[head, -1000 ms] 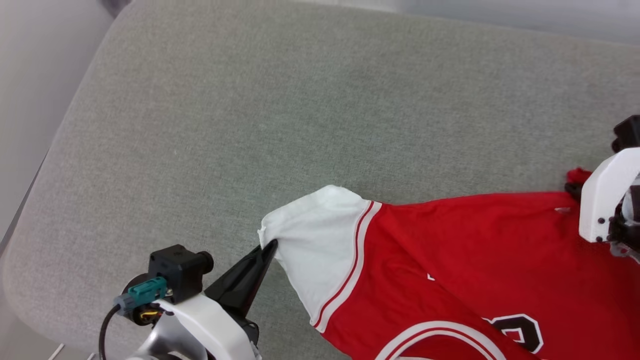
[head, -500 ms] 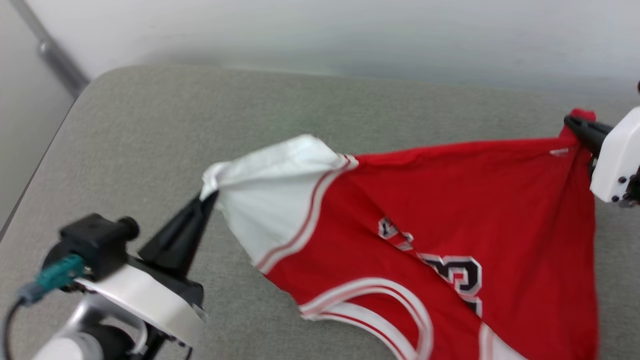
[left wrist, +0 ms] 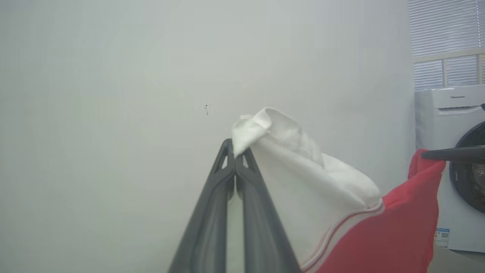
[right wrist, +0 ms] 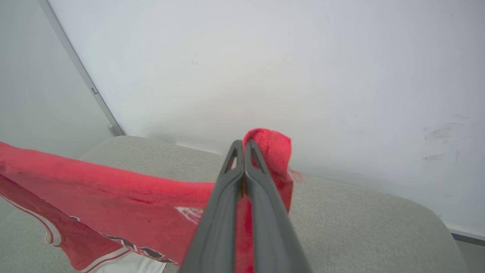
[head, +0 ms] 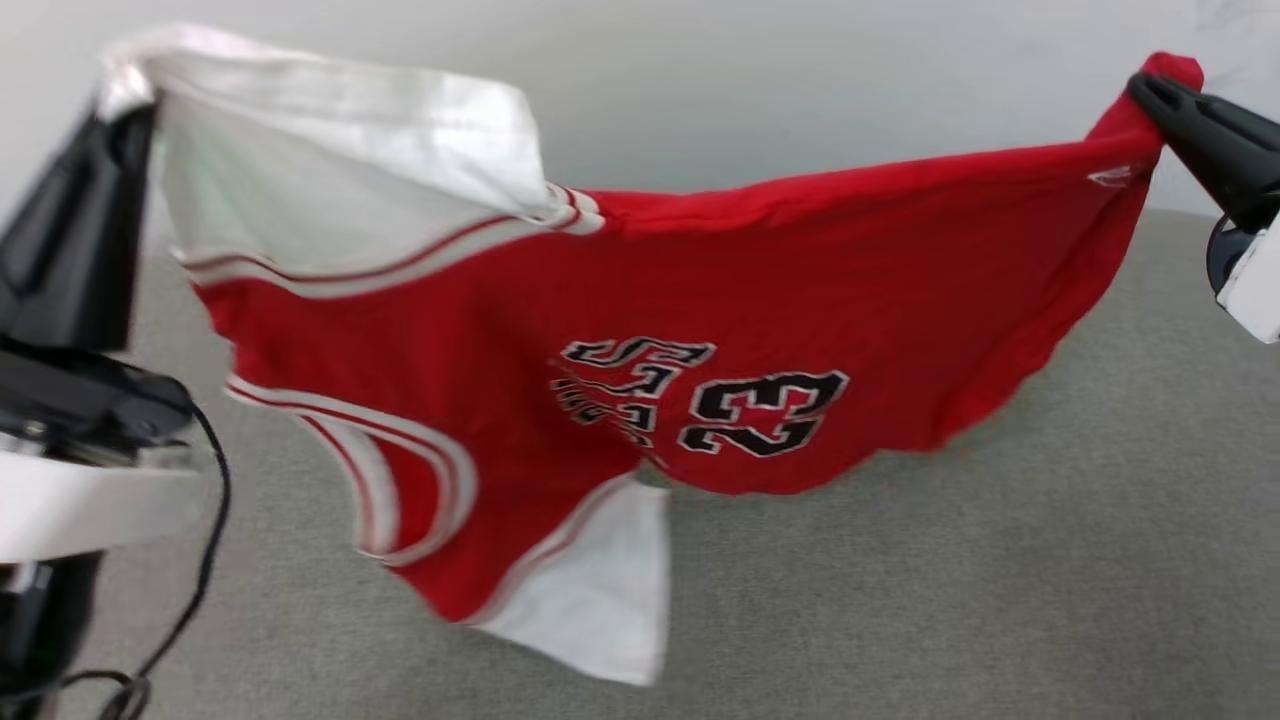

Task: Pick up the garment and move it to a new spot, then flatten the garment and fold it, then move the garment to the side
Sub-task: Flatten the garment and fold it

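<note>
A pale wall (left wrist: 113, 113) backs the scene. Below it lies a grey upholstered cushion (head: 1000, 620), the work surface. A white washing machine (left wrist: 435, 113) stands off to one side.

The red jersey T-shirt (head: 480, 330) is in the air above the cushion, stretched between the two claws. It hangs sideways like a banner, its top edge nearly taut. This hold looks meant to carry it to a new spot and let its weight pull out the creases before it is laid flat. The lower white sleeve (head: 590, 610) dangles lowest. Motion blur hides whether it brushes the cushion.

The left claw (left wrist: 235, 151) is clamped tight on the cuff of the upper white sleeve (head: 350, 130), with fabric bunched just past its tips. The right claw (right wrist: 243, 148) is pinched closed on a red corner of the hem (right wrist: 271, 146). Gripping two far-apart points on one long side keeps the thin cloth spread rather than crumpled.

The black white-outlined number (head: 765, 410) faces the head camera, so the printed side is towards the robot. A slip at either small pinch would probably collapse the spread.
</note>
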{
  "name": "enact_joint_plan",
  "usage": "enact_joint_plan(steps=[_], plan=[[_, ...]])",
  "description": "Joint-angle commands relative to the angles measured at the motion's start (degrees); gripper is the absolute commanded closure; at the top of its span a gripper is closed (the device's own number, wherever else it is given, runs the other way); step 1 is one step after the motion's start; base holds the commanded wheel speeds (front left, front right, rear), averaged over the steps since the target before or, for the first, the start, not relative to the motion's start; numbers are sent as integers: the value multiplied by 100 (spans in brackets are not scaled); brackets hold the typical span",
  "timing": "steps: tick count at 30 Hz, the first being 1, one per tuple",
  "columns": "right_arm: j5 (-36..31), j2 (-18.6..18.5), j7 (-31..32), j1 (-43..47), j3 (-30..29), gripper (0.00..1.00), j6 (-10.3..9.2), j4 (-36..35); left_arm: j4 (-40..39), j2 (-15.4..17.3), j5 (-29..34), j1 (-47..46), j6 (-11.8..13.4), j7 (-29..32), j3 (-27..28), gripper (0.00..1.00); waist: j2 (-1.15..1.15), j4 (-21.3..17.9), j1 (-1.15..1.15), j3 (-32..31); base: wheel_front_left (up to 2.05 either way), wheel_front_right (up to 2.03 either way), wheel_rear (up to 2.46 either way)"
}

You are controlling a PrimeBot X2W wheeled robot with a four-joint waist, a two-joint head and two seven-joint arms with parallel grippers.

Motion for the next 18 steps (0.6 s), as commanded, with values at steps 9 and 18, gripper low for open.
enact_joint_plan(steps=[9, 18], plan=[[57, 443, 135, -365, -314, 100, -2, -779, -223, 181, -186, -1148, 191, 8, 614, 100, 0, -453, 0, 302, 0, 0, 0], [-36, 556, 127, -1040, -441, 100, -2, -1018, 279, 537, -242, -2517, -11, 257, 530, 100, 0, -585, 0, 1138, 0, 0, 0]])
